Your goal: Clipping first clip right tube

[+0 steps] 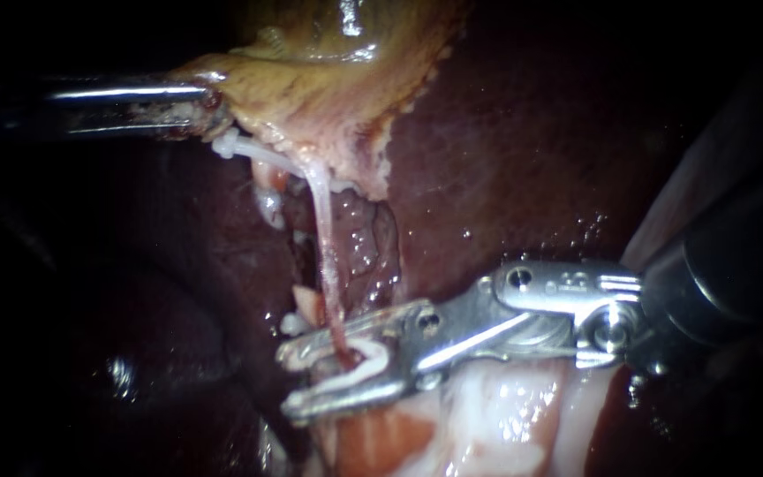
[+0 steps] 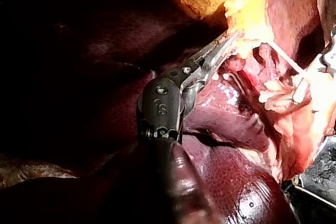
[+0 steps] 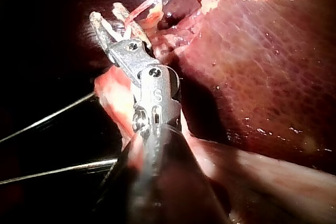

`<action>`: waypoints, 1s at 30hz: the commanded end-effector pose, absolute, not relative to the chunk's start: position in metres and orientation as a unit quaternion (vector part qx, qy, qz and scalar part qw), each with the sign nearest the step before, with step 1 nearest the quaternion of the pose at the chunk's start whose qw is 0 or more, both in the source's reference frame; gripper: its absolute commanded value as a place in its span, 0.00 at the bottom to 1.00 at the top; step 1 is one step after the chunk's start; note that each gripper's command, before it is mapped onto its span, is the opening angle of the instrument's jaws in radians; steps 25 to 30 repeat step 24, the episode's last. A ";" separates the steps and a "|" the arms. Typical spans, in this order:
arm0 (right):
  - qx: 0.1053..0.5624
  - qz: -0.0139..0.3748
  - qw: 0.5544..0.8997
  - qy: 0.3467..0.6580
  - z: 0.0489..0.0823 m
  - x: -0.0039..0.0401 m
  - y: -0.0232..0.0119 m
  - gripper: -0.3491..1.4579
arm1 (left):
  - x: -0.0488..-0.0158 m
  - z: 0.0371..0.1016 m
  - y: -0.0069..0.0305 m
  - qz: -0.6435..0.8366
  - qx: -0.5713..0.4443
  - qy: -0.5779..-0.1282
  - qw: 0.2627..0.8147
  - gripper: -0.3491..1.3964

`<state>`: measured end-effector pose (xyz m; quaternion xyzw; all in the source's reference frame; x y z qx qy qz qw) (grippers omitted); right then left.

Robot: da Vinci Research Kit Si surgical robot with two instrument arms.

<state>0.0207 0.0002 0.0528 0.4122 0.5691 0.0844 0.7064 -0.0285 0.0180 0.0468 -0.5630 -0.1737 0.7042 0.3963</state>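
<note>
- Already the right instrument (image 1: 298,380) is set astride the tube (image 1: 324,238). Its jaws stand apart and hold an open white clip (image 1: 371,353) between them, and the tube's reddish lower end lies in the clip's mouth.
- The tube hangs taut from the gallbladder's (image 1: 311,79) lower edge, down over the cleft in the liver (image 1: 532,159). The clip sits near the tube's bottom end, just above the pale tissue (image 1: 487,424).
- I cannot tell whether this is the right tube. Only one clear tube shows, with a thin white strand (image 1: 258,152) running from its top toward the left instrument (image 1: 205,110).
- The left instrument's jaws are closed on the gallbladder's left edge and hold it up, which I judge is what stretches the tube.
- Done, as I read it: the approach, and placing the open clip around the tube.
- Left to do: squeeze the jaws so the clip's limbs meet and lock, then release and back off. No closed clip shows on the tube.
- Before the squeeze, the tube should lie fully inside the clip, with no neighbouring tissue caught.
</note>
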 end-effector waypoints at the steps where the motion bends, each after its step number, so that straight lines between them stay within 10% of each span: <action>1: 0.414 0.082 0.706 0.569 0.0527 0.0207 0.0002 0.14 | -0.0284 0.0468 0.0180 0.704 -0.563 -0.174 0.397 0.00; 5: 0.420 0.083 0.705 0.566 0.0528 0.0206 0.0003 0.00 | -0.0285 0.0468 0.0180 0.704 -0.563 -0.174 0.396 0.00; 30: 0.433 0.100 0.703 0.555 0.0536 0.0202 0.0008 0.00 | -0.0285 0.0470 0.0180 0.703 -0.564 -0.173 0.396 0.00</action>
